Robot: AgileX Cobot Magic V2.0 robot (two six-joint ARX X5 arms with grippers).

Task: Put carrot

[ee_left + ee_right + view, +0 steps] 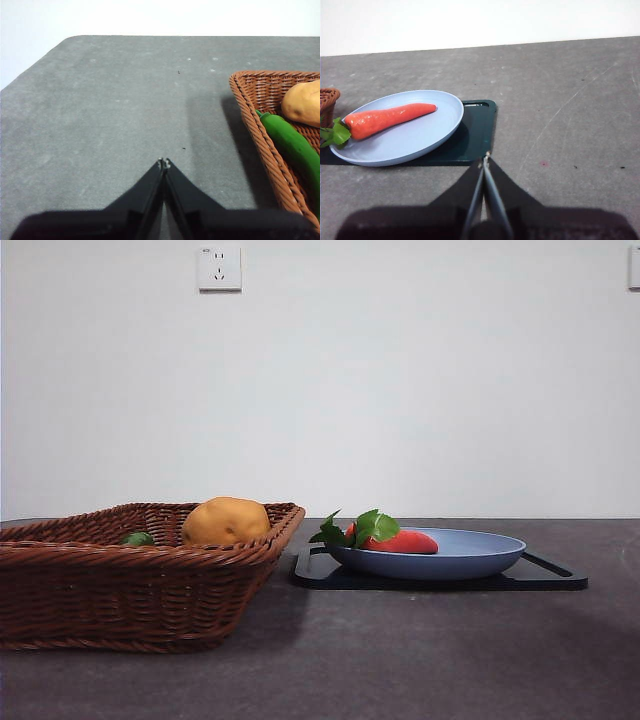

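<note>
your carrot (402, 541) lies flat in the blue plate (470, 558), leaves at the basket-side rim. plate sits on a dark tray (550, 576) just beside the wicker basket (130, 590). left gripper (164, 162) and right gripper (486, 157): fingers pressed together, holding nothing, both above bare bench (420, 660).

The left gripper (164, 162) is hanging over bare grey table (115, 110), its two black jaws pressing together at the tips; off to one side of the jaws a brown wicker basket (260, 145) is sitting, holding a long green vegetable (295, 147); an orange-brown lump (304, 103) is lying beyond it.
</note>
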